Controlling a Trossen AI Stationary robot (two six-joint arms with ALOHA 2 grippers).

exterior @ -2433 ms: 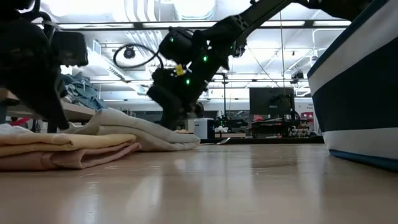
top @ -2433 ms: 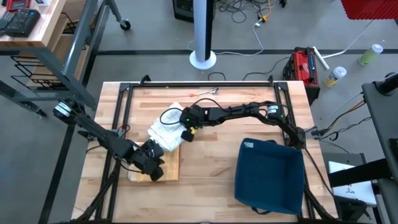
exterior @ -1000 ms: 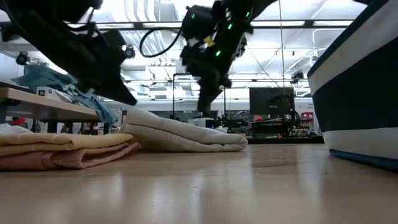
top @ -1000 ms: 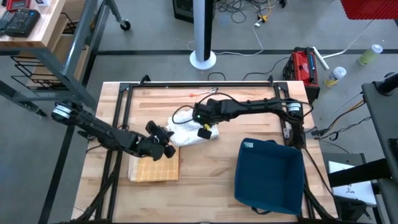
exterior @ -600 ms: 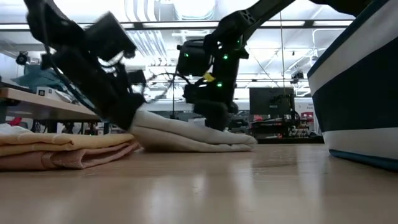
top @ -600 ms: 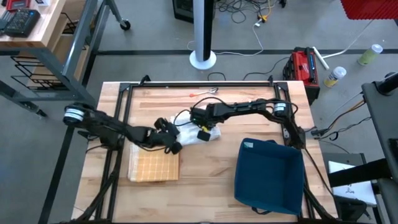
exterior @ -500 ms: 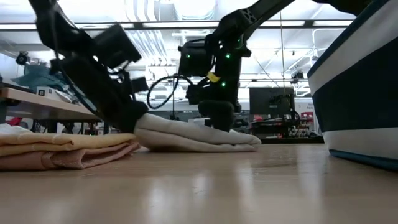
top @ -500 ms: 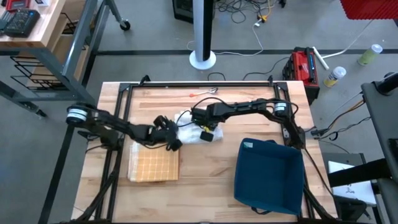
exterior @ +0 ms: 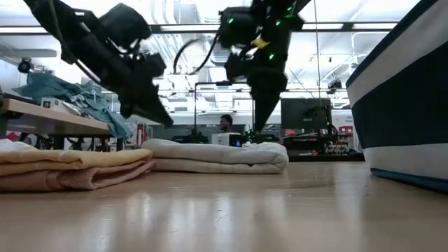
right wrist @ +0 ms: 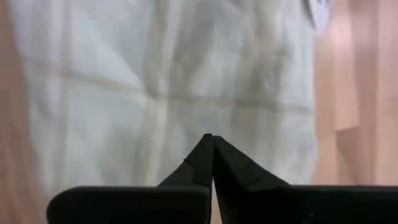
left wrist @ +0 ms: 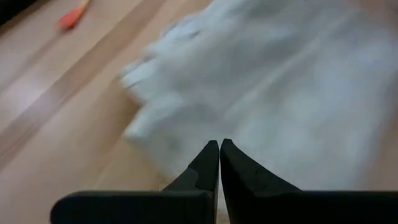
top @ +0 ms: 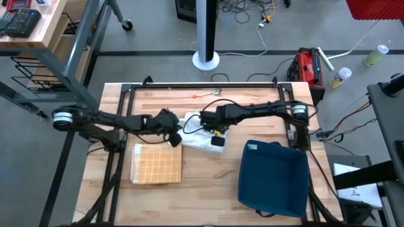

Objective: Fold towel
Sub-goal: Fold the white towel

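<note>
Two grippers hang above the white towel (top: 197, 134), both clenched and holding nothing. Left gripper (exterior: 159, 119) is over the towel's left end, clear of the cloth in the low view. Right gripper (exterior: 257, 126) points down over the towel's right part, tips just above the fabric. Towel lies folded flat on the desk (top: 208, 183), mid-desk toward the far side. Left of it, nearer the front, sits a folded yellow towel (top: 156, 163). Blue bin (top: 273, 178) stands at the near right. Small orange item (top: 197, 96) lies near the far edge.
</note>
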